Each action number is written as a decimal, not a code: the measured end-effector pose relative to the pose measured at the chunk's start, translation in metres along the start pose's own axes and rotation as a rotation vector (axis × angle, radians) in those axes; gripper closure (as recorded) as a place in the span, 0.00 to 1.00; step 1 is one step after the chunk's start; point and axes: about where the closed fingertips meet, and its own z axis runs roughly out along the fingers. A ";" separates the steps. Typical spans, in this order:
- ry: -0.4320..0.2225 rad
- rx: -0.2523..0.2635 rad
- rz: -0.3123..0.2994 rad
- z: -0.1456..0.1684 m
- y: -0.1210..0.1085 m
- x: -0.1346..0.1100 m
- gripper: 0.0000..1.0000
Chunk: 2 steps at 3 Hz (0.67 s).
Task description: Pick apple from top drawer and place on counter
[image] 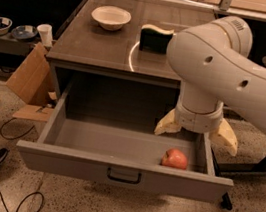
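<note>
The top drawer (pixel 122 171) is pulled open, its flat grey front with a dark handle facing me. The apple (pixel 175 158), small and red-orange, lies in the drawer's front right corner. My gripper (pixel 196 134) hangs from the big white arm above the drawer's right side, just behind and above the apple. Its two tan fingers (pixel 167 125) are spread wide apart and hold nothing. The counter (pixel 102 44) is the dark wood-grain cabinet top behind the drawer.
A white bowl (pixel 111 16) and a dark block with a yellow top (pixel 155 37) sit on the counter. Cardboard (pixel 29 76) leans left of the cabinet, with cables on the speckled floor. A cup and bowls stand on a low shelf at far left.
</note>
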 end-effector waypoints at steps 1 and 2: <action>-0.005 -0.026 -0.077 0.017 -0.009 0.013 0.00; -0.046 -0.037 -0.126 0.045 -0.023 0.018 0.00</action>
